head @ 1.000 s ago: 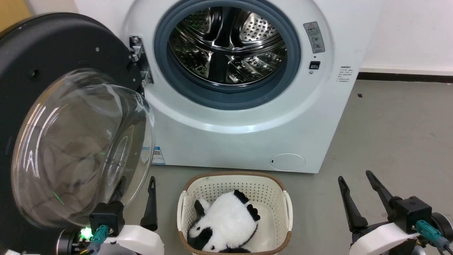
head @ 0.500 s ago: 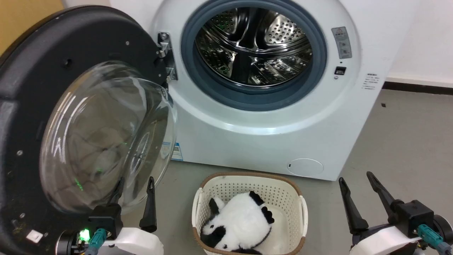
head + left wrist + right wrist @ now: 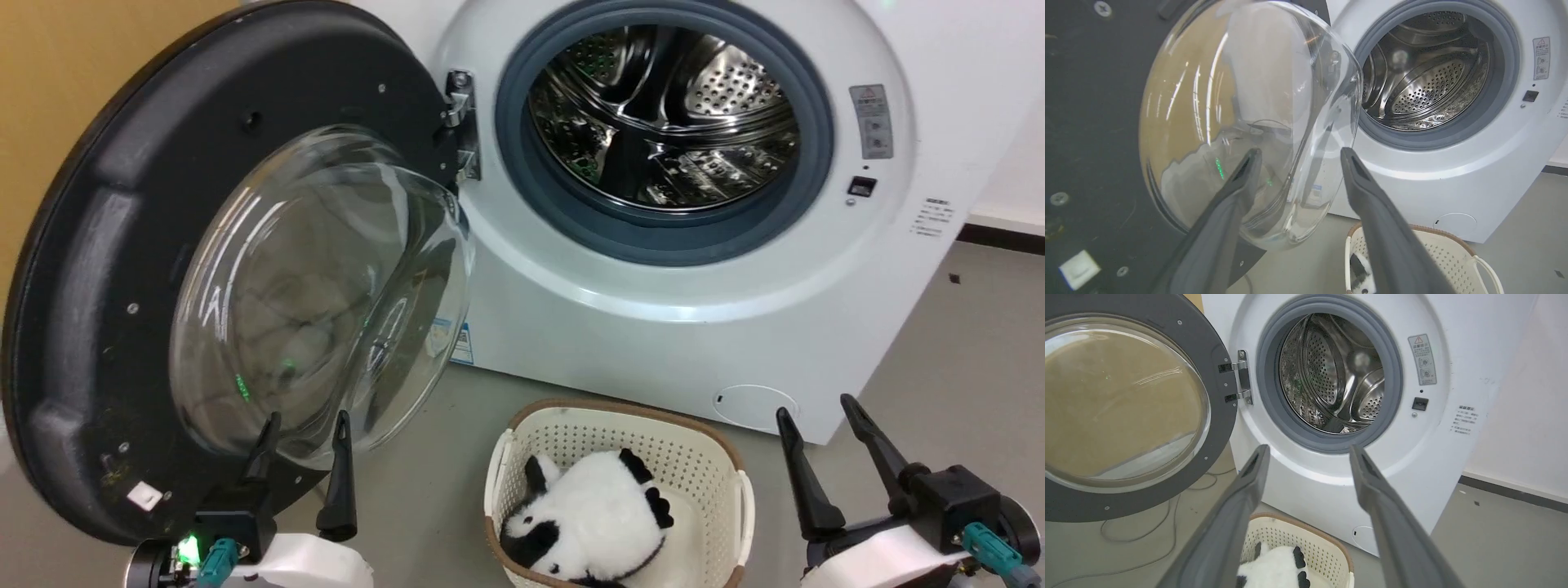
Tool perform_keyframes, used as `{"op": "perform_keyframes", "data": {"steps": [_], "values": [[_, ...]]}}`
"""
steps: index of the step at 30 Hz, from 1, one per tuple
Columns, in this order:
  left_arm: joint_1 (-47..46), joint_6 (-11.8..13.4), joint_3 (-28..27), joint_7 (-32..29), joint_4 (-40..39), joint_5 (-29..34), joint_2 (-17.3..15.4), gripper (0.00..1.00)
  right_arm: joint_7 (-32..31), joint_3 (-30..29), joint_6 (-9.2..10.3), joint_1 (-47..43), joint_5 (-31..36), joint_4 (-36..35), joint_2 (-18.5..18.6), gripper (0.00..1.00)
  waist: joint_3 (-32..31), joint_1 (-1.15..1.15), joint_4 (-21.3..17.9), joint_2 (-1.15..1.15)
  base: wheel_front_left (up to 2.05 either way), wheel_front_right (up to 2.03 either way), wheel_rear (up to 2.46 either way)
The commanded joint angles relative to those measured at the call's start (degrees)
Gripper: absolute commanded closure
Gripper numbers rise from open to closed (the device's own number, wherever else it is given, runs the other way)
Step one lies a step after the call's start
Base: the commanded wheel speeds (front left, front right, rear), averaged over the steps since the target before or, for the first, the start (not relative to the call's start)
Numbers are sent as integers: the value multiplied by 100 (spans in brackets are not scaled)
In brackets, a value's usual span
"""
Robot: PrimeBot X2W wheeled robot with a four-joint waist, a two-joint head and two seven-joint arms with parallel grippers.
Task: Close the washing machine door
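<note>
At lower left, the left gripper [image 3: 308, 416]: spread open, gripping nothing, tips up before the lower rim of the glass window [image 3: 326, 278], contact unclear. At lower right, the right gripper [image 3: 815, 406]: likewise spread and empty. Beyond the left fingers, the door [image 3: 98, 245]: swung wide open, hanging left of the washing machine [image 3: 653, 327] on its hinge [image 3: 462, 122], disc upright, bulge turned toward the robot. Behind, the drum [image 3: 661, 114] uncovered. Between the grippers, a basket [image 3: 588, 429] with a toy panda [image 3: 588, 514].
</note>
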State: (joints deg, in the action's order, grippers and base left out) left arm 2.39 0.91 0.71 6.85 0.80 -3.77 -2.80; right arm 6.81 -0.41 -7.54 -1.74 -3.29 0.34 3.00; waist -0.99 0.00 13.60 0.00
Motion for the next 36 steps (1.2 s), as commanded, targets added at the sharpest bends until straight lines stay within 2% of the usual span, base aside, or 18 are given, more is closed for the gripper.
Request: {"op": "perform_keyframes", "data": {"steps": [1, 22, 36], "values": [[59, 35, -35, 65, -40, -67, -4, 0, 70, 38, 3, -18, -25, 4, -6, 0, 23, 0, 84, 0, 0, 0, 0], [307, 260, -166, 305, -364, -333, -5, 0, 309, 541, 4, 304, -11, 147, -8, 0, 184, 0, 662, 0, 0, 0, 0], [452, 384, -202, 472, -515, -455, -6, 0, 476, 679, 4, 432, -28, 258, -10, 0, 248, 0, 1031, 0, 0, 0, 0]]}}
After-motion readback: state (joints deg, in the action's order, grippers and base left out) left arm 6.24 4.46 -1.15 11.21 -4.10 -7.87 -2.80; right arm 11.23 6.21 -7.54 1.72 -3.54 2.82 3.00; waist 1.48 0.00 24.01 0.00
